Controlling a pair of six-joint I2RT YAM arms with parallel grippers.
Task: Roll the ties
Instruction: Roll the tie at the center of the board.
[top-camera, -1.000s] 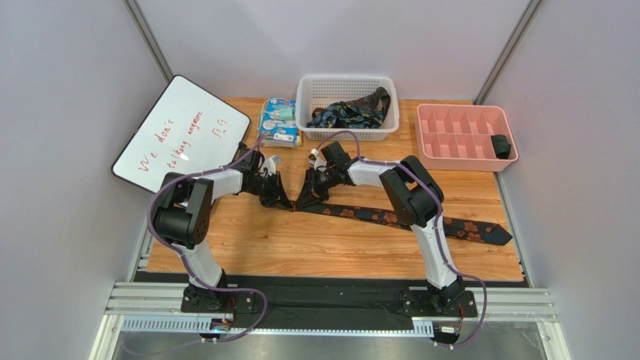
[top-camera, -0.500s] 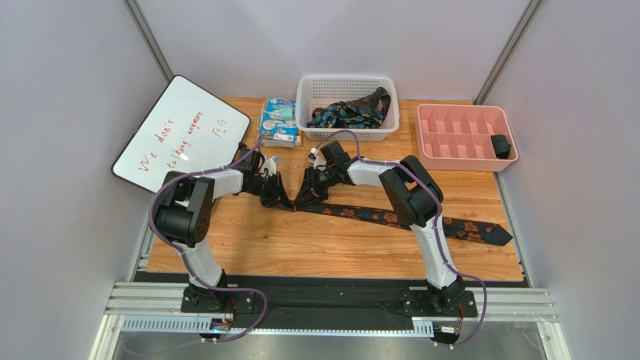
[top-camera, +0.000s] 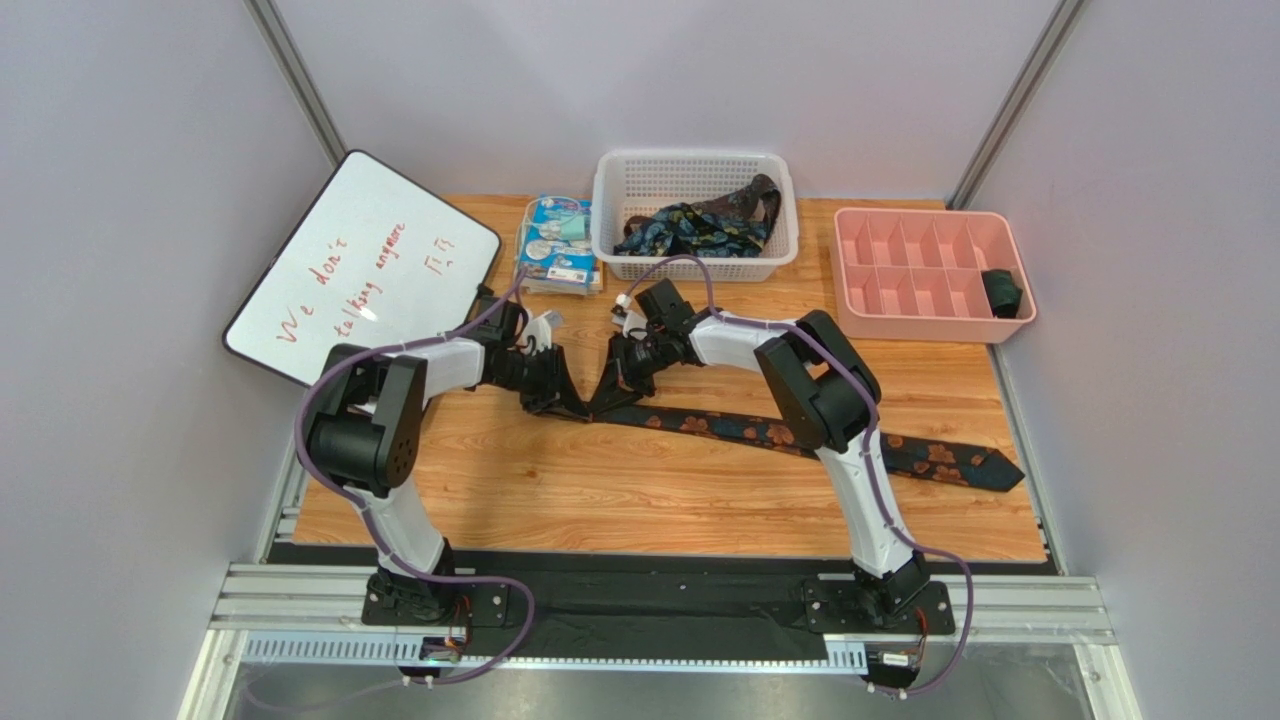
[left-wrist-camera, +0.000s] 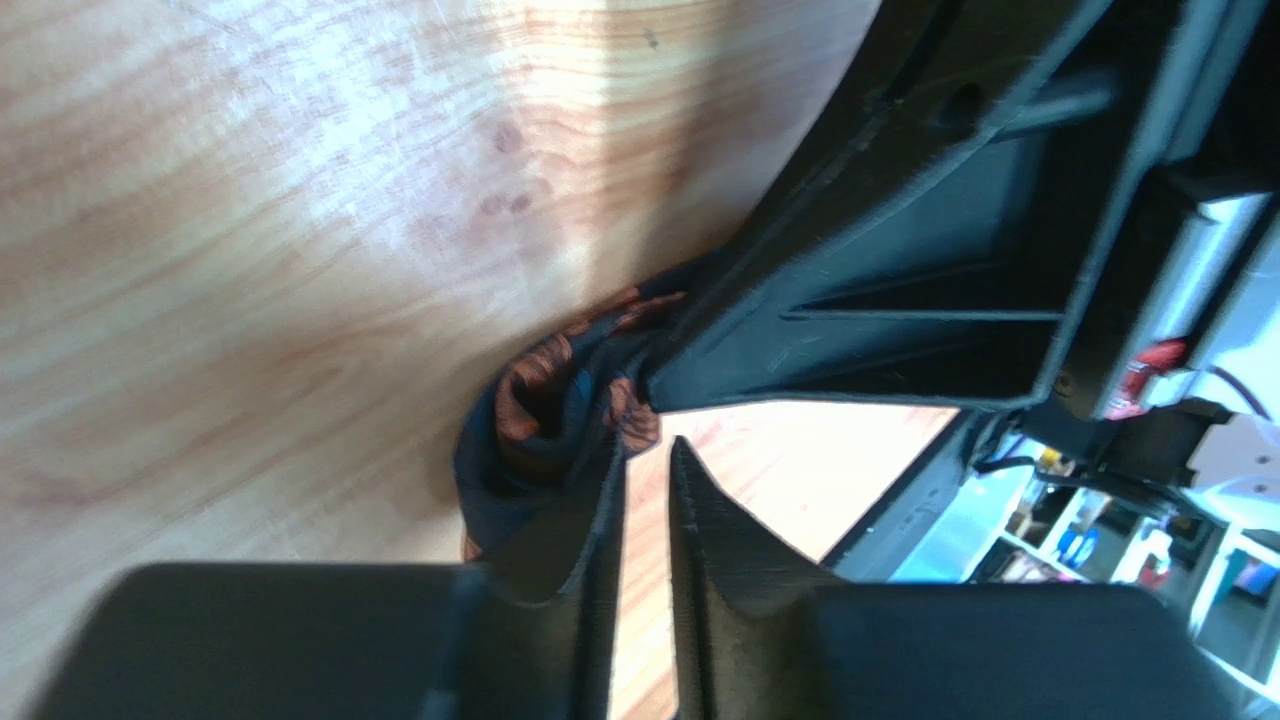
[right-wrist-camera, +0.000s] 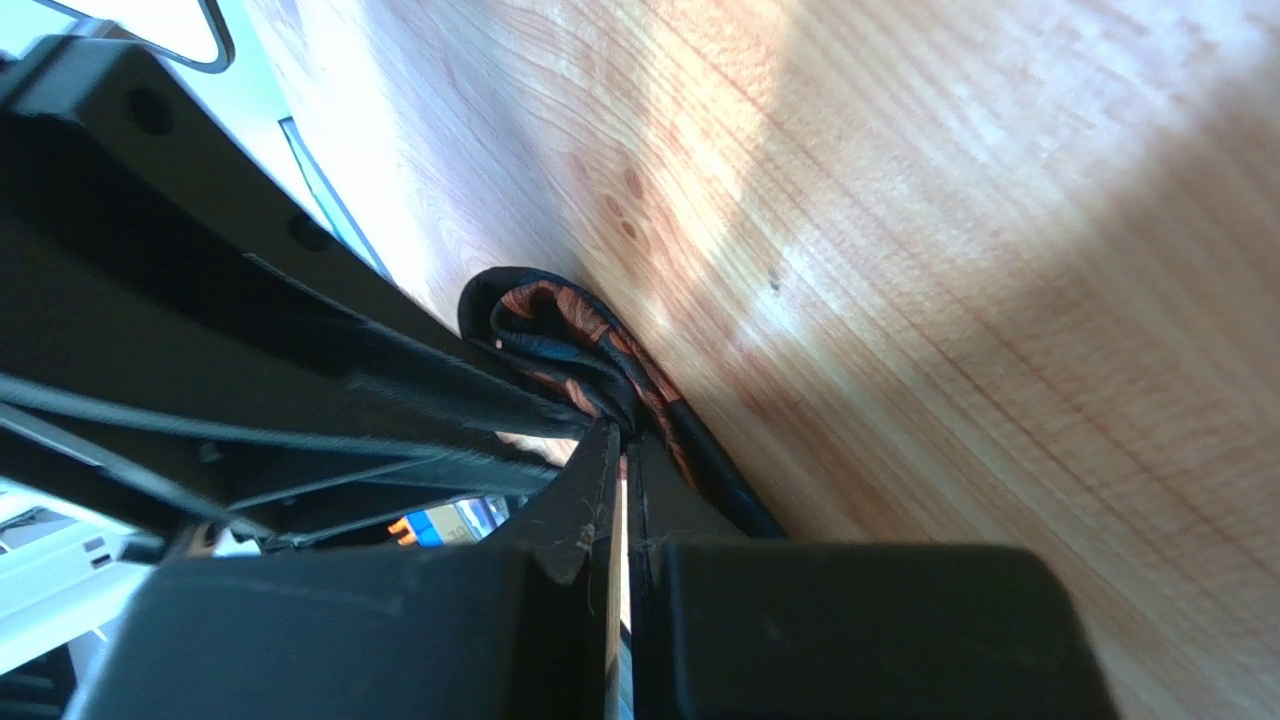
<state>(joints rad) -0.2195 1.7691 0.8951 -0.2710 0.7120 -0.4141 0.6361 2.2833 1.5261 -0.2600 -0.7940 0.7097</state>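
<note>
One tie, dark with orange-brown blotches, lies stretched across the table from its wide end at the right to its narrow end at the centre. That end is wound into a small roll, which also shows in the right wrist view. My left gripper and right gripper meet tip to tip at the roll. The left gripper has a narrow gap, with fabric at its tips. The right gripper is almost closed and pinches the roll's edge. More ties lie heaped in the basket.
A white basket stands at the back centre, with a blue-white packet to its left. A pink divided tray at the back right holds one dark roll. A whiteboard leans at the back left.
Both grippers have stayed almost still together at the tie's narrow end. The stretched part of the tie has not moved.
</note>
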